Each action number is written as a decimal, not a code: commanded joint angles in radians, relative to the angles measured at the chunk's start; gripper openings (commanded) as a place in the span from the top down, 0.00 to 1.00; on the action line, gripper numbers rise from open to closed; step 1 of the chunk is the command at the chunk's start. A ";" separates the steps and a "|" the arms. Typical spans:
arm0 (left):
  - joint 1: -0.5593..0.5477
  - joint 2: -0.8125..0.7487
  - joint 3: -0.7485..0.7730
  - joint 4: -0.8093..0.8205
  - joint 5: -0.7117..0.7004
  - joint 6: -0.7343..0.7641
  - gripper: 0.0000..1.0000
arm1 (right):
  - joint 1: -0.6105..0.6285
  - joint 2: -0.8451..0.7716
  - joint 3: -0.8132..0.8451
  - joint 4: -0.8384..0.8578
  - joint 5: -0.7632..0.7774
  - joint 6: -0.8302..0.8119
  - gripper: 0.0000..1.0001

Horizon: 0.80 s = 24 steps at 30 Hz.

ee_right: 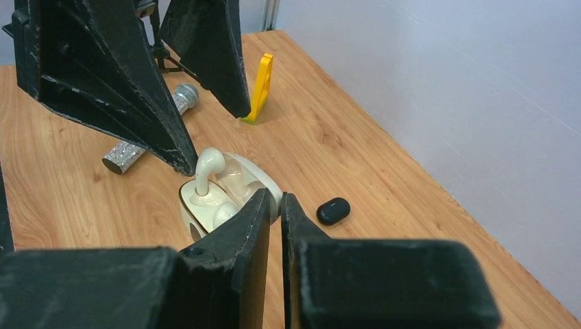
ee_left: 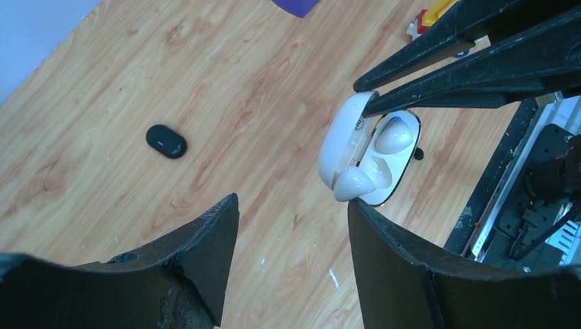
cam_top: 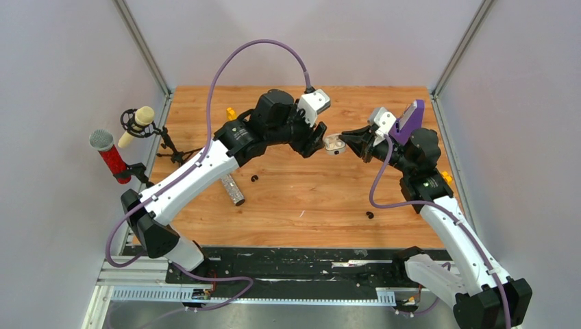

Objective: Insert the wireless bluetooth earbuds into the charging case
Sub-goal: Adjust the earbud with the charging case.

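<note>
An open white charging case point(cam_top: 334, 144) hangs above the middle of the table. My right gripper point(ee_right: 275, 195) is shut on its lid point(ee_right: 271, 186). One white earbud point(ee_left: 394, 137) sits in its slot. A second white earbud point(ee_left: 353, 184) stands half out of the other slot, also in the right wrist view point(ee_right: 205, 168). My left gripper point(ee_left: 293, 200) is open, and its right fingertip point(ee_left: 363, 212) is right next to that bud. Two black earbuds point(cam_top: 255, 179) point(cam_top: 370, 215) lie on the wood. A closed black case point(ee_left: 166, 141) lies below, also in the right wrist view point(ee_right: 334, 210).
A glittery silver microphone point(cam_top: 233, 190) lies left of centre. Two microphones on stands point(cam_top: 127, 137) are at the left edge. A yellow clip point(ee_right: 260, 89) stands at the back, another point(cam_top: 447, 177) at the right. Grey walls enclose the table.
</note>
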 commanded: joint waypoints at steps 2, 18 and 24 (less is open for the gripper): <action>-0.006 0.007 0.067 0.013 -0.022 0.022 0.33 | -0.004 -0.005 0.007 0.020 -0.040 0.006 1.00; -0.006 -0.003 0.065 0.007 -0.024 0.034 0.34 | -0.007 -0.003 0.011 0.024 -0.041 0.028 1.00; -0.006 -0.024 0.070 0.001 -0.041 0.053 0.34 | -0.011 -0.005 0.013 0.026 -0.051 0.036 1.00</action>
